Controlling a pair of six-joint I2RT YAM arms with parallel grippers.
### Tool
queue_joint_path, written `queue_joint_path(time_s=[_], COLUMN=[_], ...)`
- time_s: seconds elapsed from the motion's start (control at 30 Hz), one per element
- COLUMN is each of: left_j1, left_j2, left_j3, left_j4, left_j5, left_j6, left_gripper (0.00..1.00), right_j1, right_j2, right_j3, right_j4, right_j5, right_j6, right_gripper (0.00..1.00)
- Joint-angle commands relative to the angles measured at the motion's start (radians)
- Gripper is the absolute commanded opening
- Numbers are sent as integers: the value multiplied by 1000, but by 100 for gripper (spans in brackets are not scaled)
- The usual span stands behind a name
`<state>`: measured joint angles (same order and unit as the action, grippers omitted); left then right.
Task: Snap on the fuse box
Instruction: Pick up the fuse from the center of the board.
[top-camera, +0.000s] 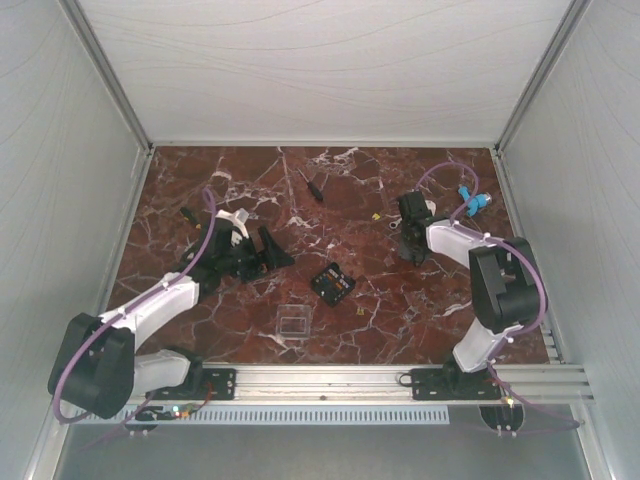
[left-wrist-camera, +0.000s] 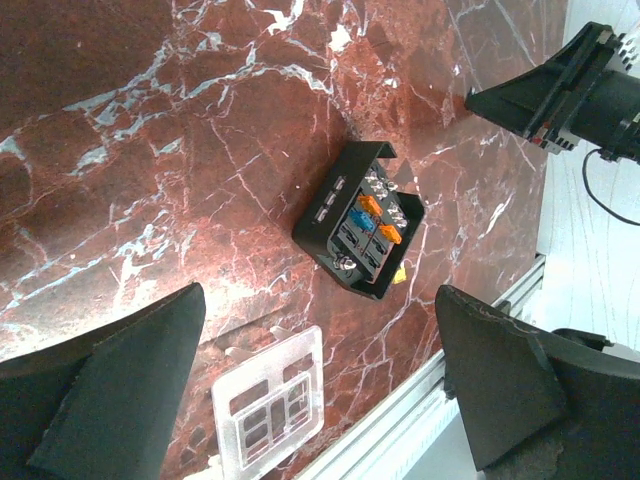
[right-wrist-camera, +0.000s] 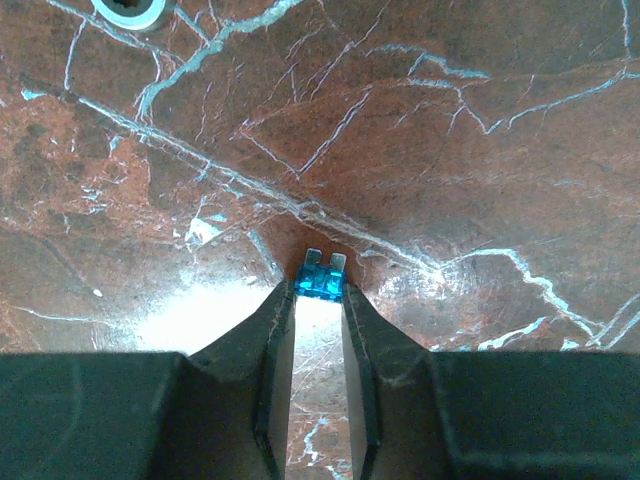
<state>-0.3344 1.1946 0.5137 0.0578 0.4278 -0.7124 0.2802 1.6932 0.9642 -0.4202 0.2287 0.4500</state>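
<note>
Fuse box (top-camera: 332, 283) sits on desk (top-camera: 400, 320), clear lid (top-camera: 292, 322) at seven o'clock. Right hand (right-wrist-camera: 322, 292) pinches blue fuse (right-wrist-camera: 322, 281) (left hand (left-wrist-camera: 318, 295) released).

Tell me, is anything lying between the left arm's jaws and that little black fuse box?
Nothing visible. Only bare marble lies between the open left jaws and the fuse box; the clear lid sits apart from it, nearer the rail.

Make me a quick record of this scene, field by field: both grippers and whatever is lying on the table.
left gripper: open, holding nothing, above the table
right gripper: shut on a blue fuse at its fingertips
fuse box: on the table, uncovered, orange and blue fuses seated
clear lid: flat on the table, apart from the fuse box
screwdriver: far side of the table
</note>
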Motion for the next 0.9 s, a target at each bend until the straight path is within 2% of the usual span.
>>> queue_joint_path(time_s=[0.0, 0.33, 0.57, 0.87], left_j1=[5, 5, 3, -23], left_j2=[9, 52, 112, 153], left_j3=[25, 82, 125, 134], left_j4=[66, 104, 173, 285], left_j5=[44, 151, 284, 392], left_j6=[-27, -60, -110, -197], left_gripper=[97, 90, 81, 67], right_j1=[26, 246, 432, 571], right_j2=[-36, -172, -305, -368], right_j3=[-30, 17, 8, -28], right_j4=[-26, 15, 128, 255], right_j5=[-31, -121, -232, -318], right_j6=[-40, -182, -302, -422], right_gripper=[10, 5, 3, 3])
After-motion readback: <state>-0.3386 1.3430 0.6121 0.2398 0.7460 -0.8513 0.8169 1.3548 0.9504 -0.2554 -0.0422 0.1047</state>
